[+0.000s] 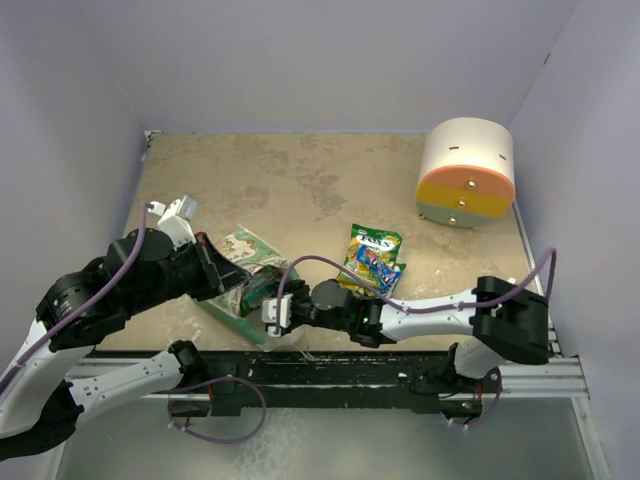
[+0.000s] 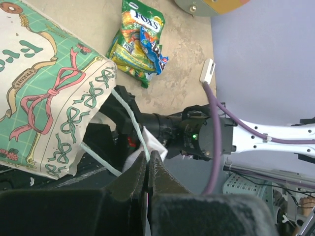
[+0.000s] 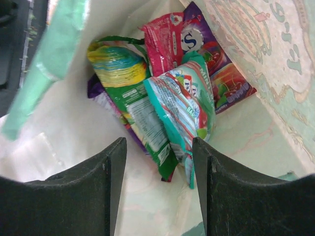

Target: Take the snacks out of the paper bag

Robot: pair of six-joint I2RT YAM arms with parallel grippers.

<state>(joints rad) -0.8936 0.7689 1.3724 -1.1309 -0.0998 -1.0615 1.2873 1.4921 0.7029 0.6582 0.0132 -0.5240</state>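
The mint-green paper bag (image 1: 243, 262) lies on its side on the table, its patterned side up (image 2: 44, 93). My left gripper (image 2: 148, 156) is shut on the bag's thin pale-green string handle (image 2: 129, 114) and holds the mouth open; it also shows in the top view (image 1: 228, 278). My right gripper (image 3: 160, 147) is open inside the bag, its fingers to either side of the lower ends of a teal packet (image 3: 184, 105) and a yellow-green packet (image 3: 125, 78). A pink-red packet (image 3: 165, 42) and a purple packet (image 3: 224, 73) lie behind them. Two snack packets (image 1: 372, 258) lie on the table outside the bag.
A cream-orange-yellow cylinder (image 1: 466, 172) stands at the back right. Lilac walls enclose the table on three sides. The right arm (image 1: 430, 310) stretches leftwards along the near edge. A metal rail (image 1: 330, 370) runs along the front edge.
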